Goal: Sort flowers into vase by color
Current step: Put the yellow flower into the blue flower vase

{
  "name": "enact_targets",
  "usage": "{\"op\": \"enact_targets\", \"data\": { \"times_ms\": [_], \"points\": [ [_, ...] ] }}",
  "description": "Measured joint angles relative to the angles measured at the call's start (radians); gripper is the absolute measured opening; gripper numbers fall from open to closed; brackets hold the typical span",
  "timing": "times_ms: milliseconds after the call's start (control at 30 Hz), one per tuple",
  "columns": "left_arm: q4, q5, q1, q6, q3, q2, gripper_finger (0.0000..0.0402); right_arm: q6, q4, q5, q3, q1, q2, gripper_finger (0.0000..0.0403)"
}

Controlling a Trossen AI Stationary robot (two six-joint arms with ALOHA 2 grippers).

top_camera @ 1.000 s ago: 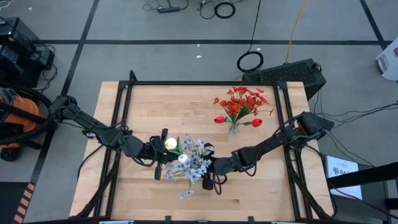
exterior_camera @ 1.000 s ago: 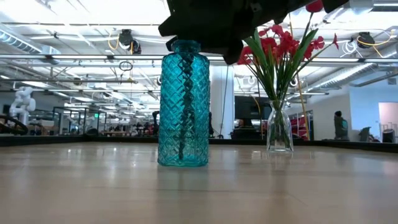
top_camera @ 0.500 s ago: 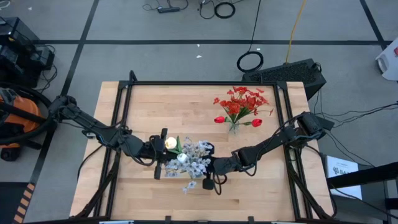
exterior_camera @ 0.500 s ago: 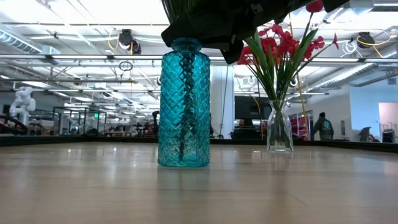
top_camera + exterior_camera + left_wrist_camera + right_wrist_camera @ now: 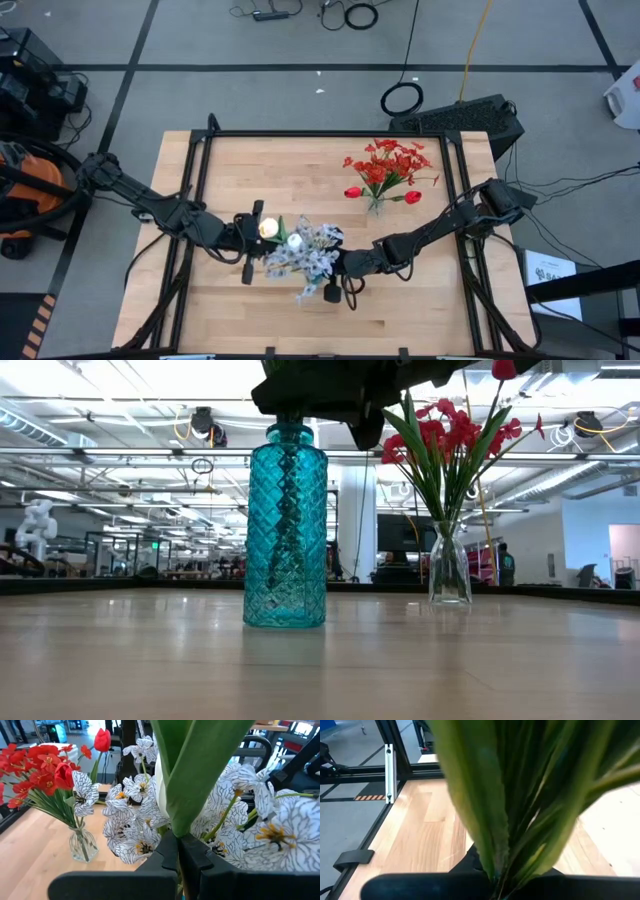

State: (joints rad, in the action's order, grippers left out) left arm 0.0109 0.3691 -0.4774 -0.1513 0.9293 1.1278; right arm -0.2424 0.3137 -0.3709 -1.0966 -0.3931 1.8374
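Observation:
A teal glass vase (image 5: 285, 530) stands on the table, hidden in the high view under a bunch of pale blue-white sprays (image 5: 308, 256) and two cream tulip buds (image 5: 268, 228). My left gripper (image 5: 256, 240) is at the bunch's left side, shut on a tulip's green leaf. From the right, my right gripper (image 5: 336, 272) is shut on green stems and leaves. One spray (image 5: 304, 293) droops toward the near edge. Red flowers (image 5: 385, 165) stand in a clear glass vase (image 5: 449, 565) at the far right. My left gripper pinches a broad green leaf (image 5: 181, 822) just under a cream bud between its two fingers, coming level from the table's left. The leaf rises upright out of the fingers, among the sprays above the teal vase. My right gripper pinches a bundle of green stems and long leaves (image 5: 496, 862) between its fingers, coming from the table's right. The bundle rises upright from the hold; the wrist view shows nothing below the fingers.
The wooden table top (image 5: 240, 170) is bare at the far left and along the near edge. A black metal frame (image 5: 200, 160) borders it. A black cable loop (image 5: 402, 99) lies on the floor beyond the far edge.
The bunch and my left gripper have shifted a little toward the table's left edge, and the teal vase has slid left with them in the low view. The drooping spray at the near side has drawn up closer to the bunch.

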Motion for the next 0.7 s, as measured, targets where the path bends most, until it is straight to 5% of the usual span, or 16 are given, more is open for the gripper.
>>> {"op": "enact_targets", "data": {
  "times_ms": [700],
  "points": [
    [0.008,0.013,0.0,-0.025,0.039,-0.001,0.0,0.019,-0.014,0.042,0.007,-0.002,0.007,0.0023]
  ]
}}
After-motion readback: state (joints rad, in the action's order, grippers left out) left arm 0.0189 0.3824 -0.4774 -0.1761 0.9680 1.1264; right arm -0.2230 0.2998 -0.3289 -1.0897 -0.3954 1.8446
